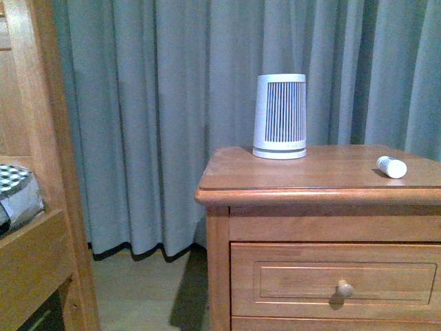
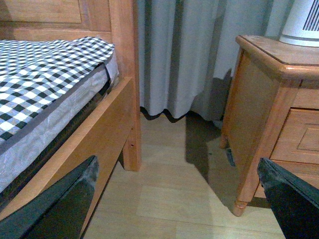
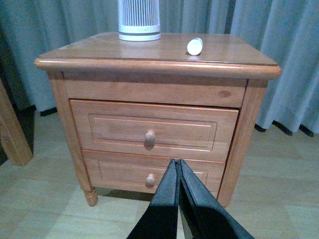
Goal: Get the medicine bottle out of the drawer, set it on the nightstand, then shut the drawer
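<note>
The medicine bottle [image 1: 391, 167] [image 3: 195, 46], small and white, lies on its side on the nightstand [image 1: 303, 179] [image 3: 149, 55], towards the top's right side. The drawer [image 1: 289, 283] [image 3: 119, 127] with its round knob [image 3: 150, 136] looks pushed in, its front about level with the lower drawer [image 3: 124, 172]. My right gripper [image 3: 177, 162] is shut on nothing and hangs a little back from the cabinet's front, below knob height. My left gripper [image 2: 177, 164] is open over the floor between the bed and the nightstand [image 2: 264, 55]. Neither arm shows in the front view.
A white tapered device with grey slats [image 1: 280, 116] [image 3: 139, 20] stands at the back of the nightstand top. A wooden bed frame [image 1: 34, 103] [image 2: 124, 74] with a checked mattress [image 2: 45, 74] is to the left. Grey curtains [image 1: 151, 124] hang behind.
</note>
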